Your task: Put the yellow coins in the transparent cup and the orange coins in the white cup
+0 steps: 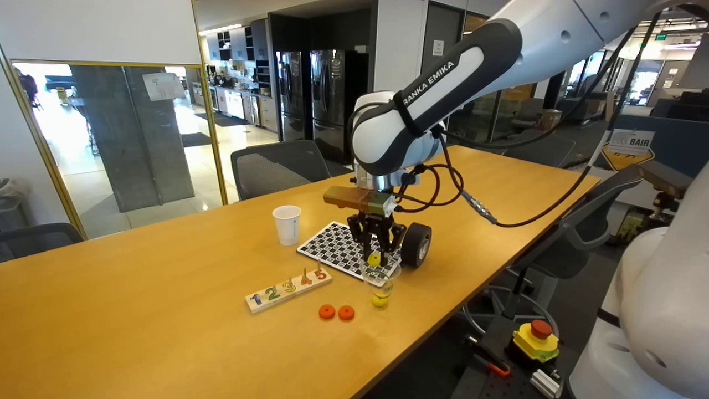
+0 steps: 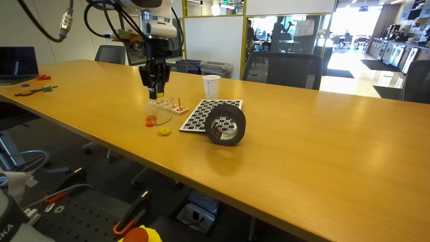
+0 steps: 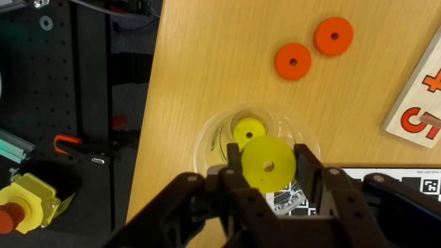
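Observation:
A yellow coin [image 3: 268,148] sits pinched between both fingers of my gripper [image 3: 267,153], over the mouth of the transparent cup [image 3: 201,148] in the wrist view. In an exterior view the held coin [image 2: 160,95] hangs just above the rim. Another yellow coin [image 3: 245,128] lies at the bottom of that cup; it also shows through the clear wall as a yellow disc [image 1: 380,300]. Two orange coins, one [image 3: 293,62] and a second [image 3: 333,36], lie flat on the table beside the transparent cup. The white cup [image 1: 287,224] stands upright farther off, outside the wrist view.
A black-and-white patterned board [image 1: 338,246] lies close to the transparent cup, and a black tape roll [image 2: 225,125] stands on edge by it. A wooden number board with pegs [image 1: 288,289] lies beyond the orange coins. The table edge [image 3: 148,103] runs near the cup.

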Robot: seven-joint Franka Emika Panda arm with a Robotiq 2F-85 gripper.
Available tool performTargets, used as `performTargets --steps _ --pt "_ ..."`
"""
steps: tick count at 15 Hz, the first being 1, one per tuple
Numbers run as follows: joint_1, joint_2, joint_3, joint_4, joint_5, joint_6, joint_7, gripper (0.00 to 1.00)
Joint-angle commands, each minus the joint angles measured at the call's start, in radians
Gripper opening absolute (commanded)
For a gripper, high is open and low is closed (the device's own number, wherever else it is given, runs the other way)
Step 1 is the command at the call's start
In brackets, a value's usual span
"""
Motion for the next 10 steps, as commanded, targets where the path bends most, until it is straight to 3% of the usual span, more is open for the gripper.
performTargets --steps 1,3,4,6,10 --pt "-0.029 -0.018 0.017 -0.017 0.017 0.008 -0.023 0.17" --pt "-0.032 -0.012 0.017 -0.017 0.02 0.012 -0.031 0.17" --pt "-0.033 -0.01 0.017 -0.016 0.024 0.015 -0.035 0.67" --pt "-0.033 -0.005 0.017 -0.014 0.03 0.021 -0.047 0.73" --pt "-0.032 -0.001 0.019 -0.008 0.034 0.018 -0.055 1.0"
